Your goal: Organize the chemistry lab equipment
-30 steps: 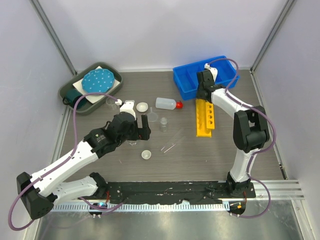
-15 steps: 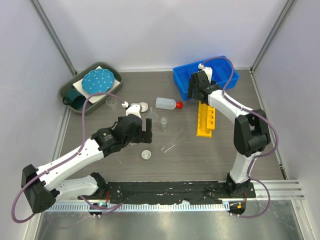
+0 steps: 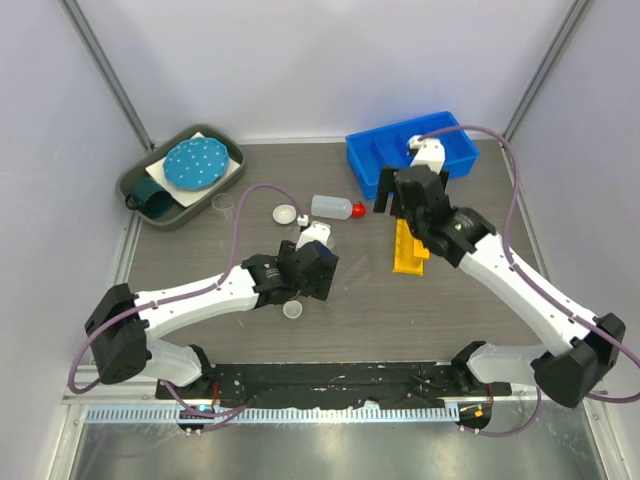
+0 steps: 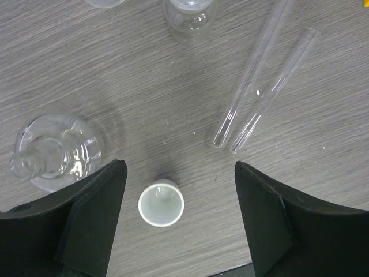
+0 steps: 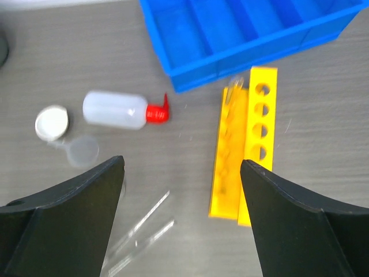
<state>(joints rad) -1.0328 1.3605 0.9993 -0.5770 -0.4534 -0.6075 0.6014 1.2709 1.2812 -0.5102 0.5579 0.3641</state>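
Holds left gripper wide open and empty above small white dish, right gripper likewise near yellow rack.

No text, label, brand, number or sign can be read in any view. Only plain surfaces are shown on the red-capped bottle, the yellow rack and the blue bin. No characters are formed by the white dots on the teal disc.
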